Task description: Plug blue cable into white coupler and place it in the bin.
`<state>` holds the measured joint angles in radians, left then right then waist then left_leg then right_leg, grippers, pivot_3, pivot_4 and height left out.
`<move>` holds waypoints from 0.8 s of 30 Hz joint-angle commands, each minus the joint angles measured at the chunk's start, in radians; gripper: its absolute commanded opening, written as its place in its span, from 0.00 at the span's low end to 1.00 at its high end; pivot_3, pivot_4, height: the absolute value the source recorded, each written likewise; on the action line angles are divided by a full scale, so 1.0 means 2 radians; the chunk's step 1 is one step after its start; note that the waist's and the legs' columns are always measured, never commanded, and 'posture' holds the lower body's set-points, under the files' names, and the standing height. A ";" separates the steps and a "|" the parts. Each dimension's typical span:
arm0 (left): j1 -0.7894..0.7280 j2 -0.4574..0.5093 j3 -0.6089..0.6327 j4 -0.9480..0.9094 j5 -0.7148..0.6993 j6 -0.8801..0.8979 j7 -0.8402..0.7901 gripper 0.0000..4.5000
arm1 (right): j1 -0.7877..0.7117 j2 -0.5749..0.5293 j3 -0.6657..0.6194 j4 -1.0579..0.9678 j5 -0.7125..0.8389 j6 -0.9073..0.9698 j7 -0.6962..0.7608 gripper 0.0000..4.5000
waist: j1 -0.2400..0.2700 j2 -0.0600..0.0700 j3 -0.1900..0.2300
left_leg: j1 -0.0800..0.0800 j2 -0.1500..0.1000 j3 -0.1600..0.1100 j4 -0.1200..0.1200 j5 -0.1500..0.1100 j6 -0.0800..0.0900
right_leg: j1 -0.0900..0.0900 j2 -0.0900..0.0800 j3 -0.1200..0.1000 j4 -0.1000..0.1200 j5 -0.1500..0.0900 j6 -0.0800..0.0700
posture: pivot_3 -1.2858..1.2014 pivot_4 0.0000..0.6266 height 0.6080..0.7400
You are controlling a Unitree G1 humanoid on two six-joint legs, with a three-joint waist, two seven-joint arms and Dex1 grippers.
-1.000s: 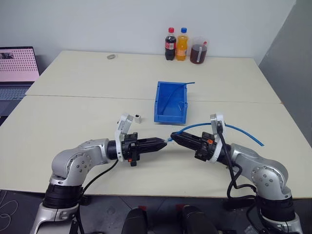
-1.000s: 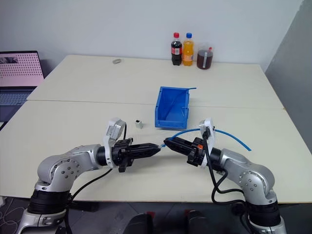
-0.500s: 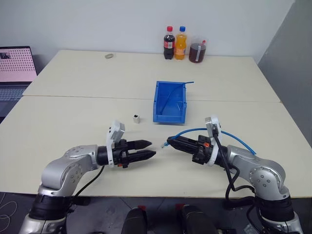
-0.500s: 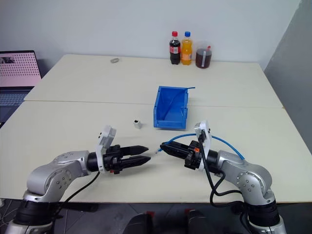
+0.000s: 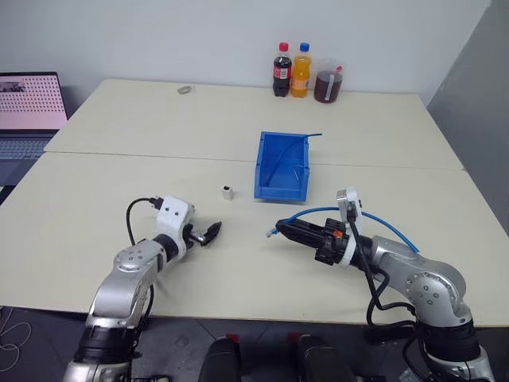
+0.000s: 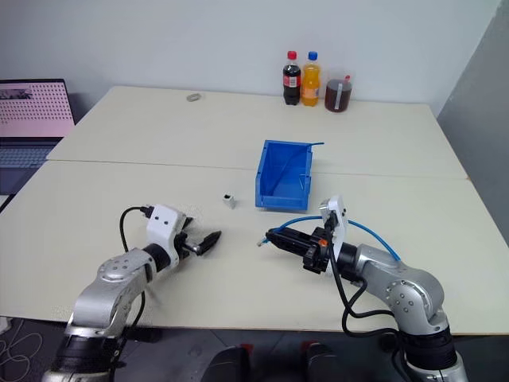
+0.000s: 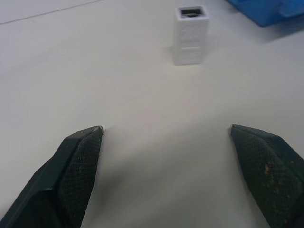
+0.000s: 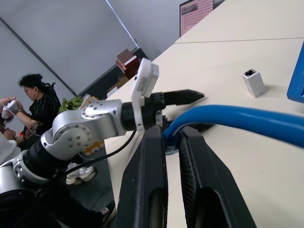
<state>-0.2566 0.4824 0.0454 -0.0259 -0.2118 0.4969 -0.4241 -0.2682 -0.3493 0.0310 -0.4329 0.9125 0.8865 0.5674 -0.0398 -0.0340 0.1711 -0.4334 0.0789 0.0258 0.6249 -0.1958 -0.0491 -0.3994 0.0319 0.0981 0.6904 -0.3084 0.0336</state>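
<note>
Plain cream table (image 5: 119,171), bottles at the far edge. Nothing's plugged yet: right gripper (image 5: 278,231) is clamped on the blue cable (image 5: 382,216) near the front edge, left gripper (image 7: 166,142) gapes empty, facing the white coupler (image 5: 227,192) mid-table beside the bin (image 5: 281,169).

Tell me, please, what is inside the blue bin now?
Inside the bin lies a thin dark-blue wire, one end sticking out over the far corner. The front lip covers the nearest part of the floor.

Pale table (image 5: 119,183) carries the white coupler (image 5: 227,192), the bin (image 5: 281,166), three drinks (image 5: 302,73) at the back
</note>
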 commanded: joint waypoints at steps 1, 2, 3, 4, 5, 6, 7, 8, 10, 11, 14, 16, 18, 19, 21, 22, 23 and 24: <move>-0.046 -0.015 -0.009 0.032 0.004 0.008 -0.002 1.00 | -0.008 -0.004 -0.004 -0.010 -0.003 -0.009 0.002 0.02 | 0.002 0.000 0.000 | 0.000 0.000 0.000 0.000 0.000 0.000 | 0.000 0.000 0.000 0.000 0.000 0.000 | 0.52 0.24 1.00; -0.057 -0.018 -0.013 0.044 0.005 0.012 -0.004 1.00 | -0.009 -0.004 -0.004 -0.011 -0.004 -0.009 0.001 0.02 | 0.003 0.000 0.000 | 0.000 0.000 0.000 0.000 0.000 0.000 | 0.000 0.000 0.000 0.000 0.000 0.000 | 0.52 0.24 1.00; -0.070 -0.022 -0.015 0.058 0.006 0.014 -0.006 1.00 | -0.008 -0.004 -0.005 -0.012 -0.004 -0.009 0.001 0.02 | 0.004 0.000 0.000 | 0.000 0.000 0.000 0.000 0.000 0.000 | 0.000 0.000 0.000 0.000 0.000 0.000 | 0.52 0.24 1.00; -0.081 -0.025 -0.018 0.071 0.008 0.014 -0.008 1.00 | -0.008 -0.005 -0.005 -0.013 -0.004 -0.009 0.000 0.02 | 0.003 0.000 0.000 | 0.000 0.000 0.000 0.000 0.000 0.000 | 0.000 0.000 0.000 0.000 0.000 0.000 | 0.52 0.24 1.00; -0.090 -0.026 -0.023 0.082 0.011 0.012 -0.011 1.00 | -0.009 -0.004 -0.005 -0.013 -0.005 -0.009 0.000 0.02 | 0.004 0.000 0.000 | 0.000 0.000 0.000 0.000 0.000 0.000 | 0.000 0.000 0.000 0.000 0.000 0.000 | 0.52 0.24 1.00; -0.101 -0.029 -0.027 0.094 0.012 0.012 -0.016 1.00 | -0.008 -0.005 -0.005 -0.014 -0.006 -0.009 -0.001 0.02 | 0.004 0.000 0.000 | 0.000 0.000 0.000 0.000 0.000 0.000 | 0.000 0.000 0.000 0.000 0.000 0.000 | 0.52 0.24 1.00; -0.112 -0.031 -0.032 0.106 0.015 0.009 -0.020 1.00 | -0.008 -0.005 -0.005 -0.015 -0.006 -0.009 -0.002 0.02 | 0.003 0.000 0.000 | 0.000 0.000 0.000 0.000 0.000 0.000 | 0.000 0.000 0.000 0.000 0.000 0.000 | 0.52 0.24 1.00; -0.120 -0.032 -0.037 0.115 0.018 0.007 -0.025 1.00 | -0.007 -0.005 -0.004 -0.017 -0.007 -0.009 -0.003 0.02 | 0.004 0.000 0.000 | 0.000 0.000 0.000 0.000 0.000 0.000 | 0.000 0.000 0.000 0.000 0.000 0.000 | 0.52 0.24 1.00; -0.134 -0.036 -0.040 0.131 0.020 0.005 -0.029 1.00 | -0.005 -0.005 -0.003 -0.021 -0.008 -0.008 -0.004 0.02 | 0.004 0.000 0.000 | 0.000 0.000 0.000 0.001 0.000 0.000 | 0.000 0.000 0.000 0.001 0.000 0.000 | 0.52 0.24 1.00; -0.139 -0.037 -0.041 0.138 0.022 0.003 -0.030 1.00 | -0.004 -0.005 -0.003 -0.022 -0.009 -0.008 -0.004 0.02 | 0.004 0.000 0.000 | 0.000 0.000 0.000 0.001 0.000 0.000 | 0.000 0.000 0.000 0.001 0.000 0.000 | 0.52 0.24 1.00; -0.156 -0.046 -0.044 0.162 0.026 -0.004 -0.031 1.00 | -0.003 -0.005 -0.003 -0.023 -0.011 -0.009 -0.005 0.02 | 0.004 0.000 0.000 | 0.000 0.000 0.000 0.001 0.000 0.000 | 0.000 0.000 0.000 0.001 0.000 0.000 | 0.52 0.24 1.00; -0.163 -0.052 -0.046 0.174 0.029 -0.009 -0.032 1.00 | -0.004 -0.005 -0.002 -0.023 -0.012 -0.009 -0.006 0.02 | 0.004 0.000 0.000 | 0.000 0.000 0.000 0.001 0.000 0.000 | 0.000 0.000 0.000 0.001 0.000 0.000 | 0.52 0.24 1.00; -0.169 -0.058 -0.048 0.183 0.034 -0.014 -0.030 1.00 | -0.003 -0.005 -0.002 -0.023 -0.012 -0.009 -0.006 0.02 | 0.004 0.000 0.000 | 0.000 0.000 0.000 0.001 0.000 0.000 | 0.000 0.000 0.000 0.002 0.000 0.000 | 0.52 0.24 1.00; -0.172 -0.062 -0.048 0.187 0.037 -0.016 -0.028 1.00 | -0.003 -0.005 -0.002 -0.023 -0.012 -0.009 -0.006 0.02 | 0.004 0.000 0.000 | 0.000 0.000 0.000 0.001 0.000 0.000 | 0.000 0.000 0.000 0.002 0.000 0.000 | 0.52 0.24 1.00; -0.179 -0.068 -0.047 0.197 0.041 -0.020 -0.025 1.00 | -0.003 -0.005 -0.001 -0.022 -0.013 -0.009 -0.006 0.02 | 0.004 0.000 0.000 | 0.000 0.000 0.000 0.001 0.000 0.000 | 0.000 0.000 0.000 0.002 0.000 0.000 | 0.52 0.24 1.00; -0.182 -0.070 -0.047 0.201 0.043 -0.022 -0.024 1.00 | -0.003 -0.005 -0.001 -0.022 -0.013 -0.009 -0.006 0.02 | 0.004 0.000 0.000 | 0.000 0.000 0.000 0.002 0.000 0.000 | 0.000 0.000 0.000 0.002 0.000 0.000 | 0.52 0.24 1.00; -0.183 -0.072 -0.046 0.203 0.044 -0.023 -0.024 1.00 | -0.004 -0.005 -0.001 -0.021 -0.013 -0.009 -0.007 0.02 | 0.004 0.000 0.000 | 0.000 0.000 0.000 0.002 0.000 0.000 | 0.000 0.000 0.000 0.002 0.000 0.000 | 0.52 0.24 1.00; -0.184 -0.073 -0.046 0.205 0.046 -0.024 -0.024 1.00 | -0.004 -0.005 -0.001 -0.021 -0.014 -0.009 -0.007 0.02 | 0.004 0.000 0.000 | 0.000 0.000 0.000 0.002 0.000 0.000 | 0.000 0.000 0.000 0.002 0.000 0.000 | 0.52 0.24 1.00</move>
<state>-0.6061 0.3462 -0.0377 0.3713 -0.1312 0.4590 -0.4700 -0.2728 -0.3570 0.0325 -0.4350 0.8834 0.8832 0.5573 -0.0316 -0.0345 0.1707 -0.4337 0.0782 0.0255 0.6280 -0.1957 -0.0491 -0.3994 0.0324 0.0980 0.6945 -0.3082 0.0338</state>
